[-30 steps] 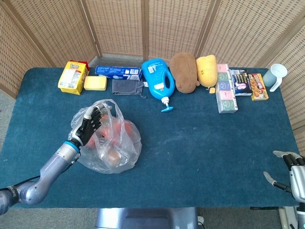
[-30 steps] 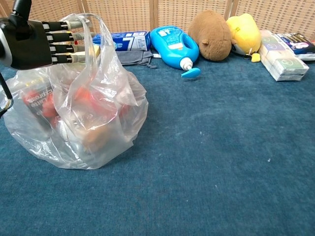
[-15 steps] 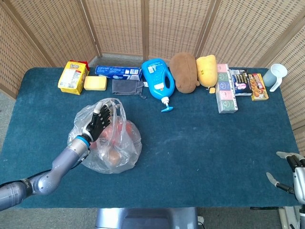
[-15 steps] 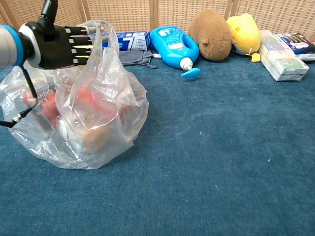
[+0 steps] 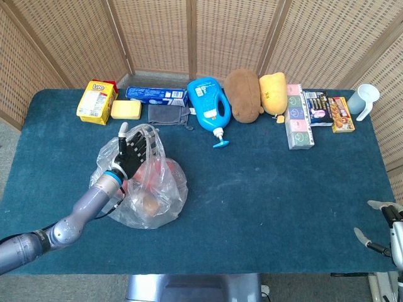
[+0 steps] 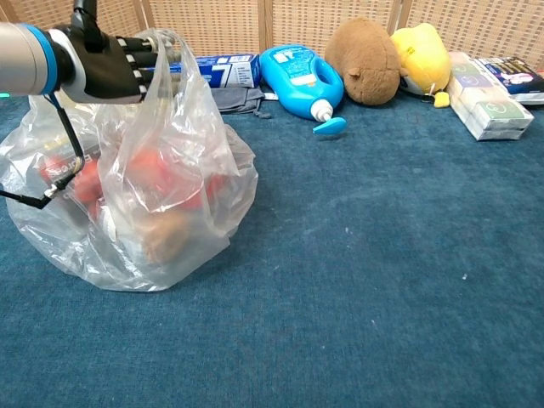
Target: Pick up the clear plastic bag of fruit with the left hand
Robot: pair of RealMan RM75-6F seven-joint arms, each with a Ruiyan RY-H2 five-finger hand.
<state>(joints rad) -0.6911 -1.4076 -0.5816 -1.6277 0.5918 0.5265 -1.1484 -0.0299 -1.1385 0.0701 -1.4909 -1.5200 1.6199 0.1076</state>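
clearly the left hand [image 5: 130,153] has its fingers [image 6: 146,66] spread at the bag [image 6: 161,187] mouth, clamping nothing; thin plastic could slip off when lifted.

The left hand [image 5: 132,154] lies at the top of the fruit bag [image 5: 148,195], fingers straight and reaching into its gathered neck; whether they grip the film cannot be told. The bag sits on the table [image 5: 264,189]. The right hand [image 5: 385,228] hangs at the table's near right corner, fingers apart, holding nothing.
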